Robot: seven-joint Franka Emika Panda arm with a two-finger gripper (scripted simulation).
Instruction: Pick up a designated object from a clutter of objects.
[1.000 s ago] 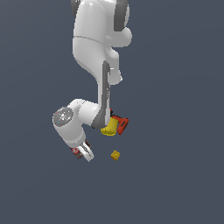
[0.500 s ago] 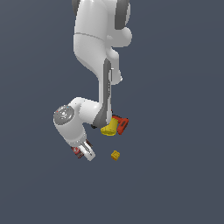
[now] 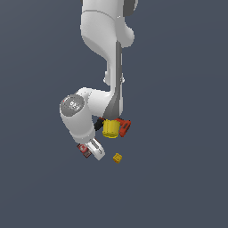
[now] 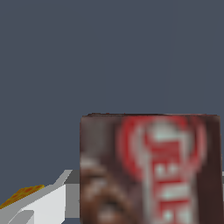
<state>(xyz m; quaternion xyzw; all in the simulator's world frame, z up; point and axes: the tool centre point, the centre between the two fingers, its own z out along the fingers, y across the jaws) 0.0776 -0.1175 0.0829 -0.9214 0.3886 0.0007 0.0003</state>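
Observation:
The flat red-brown box (image 3: 83, 149) with white lettering sits between the fingers of my gripper (image 3: 90, 150), low at the exterior view's left; most of it is hidden by the hand. In the wrist view the box (image 4: 148, 170) fills the lower frame, with a white finger (image 4: 48, 203) against its side. The gripper is shut on the box. The yellow cup (image 3: 110, 128) and the red-and-black drill (image 3: 125, 127) lie close behind, partly hidden by the arm. The tiny yellow cube (image 3: 117, 157) lies just beside the gripper and also shows in the wrist view (image 4: 22, 195).
The white arm's elbow (image 3: 75, 111) hangs over the cup and drill. Everything rests on a plain dark grey ground (image 3: 178, 178) with no edges in view.
The arm's elbow has risen, and the gripper with the box has shifted slightly up and toward the exterior view's right. The cup, drill and cube have not moved.

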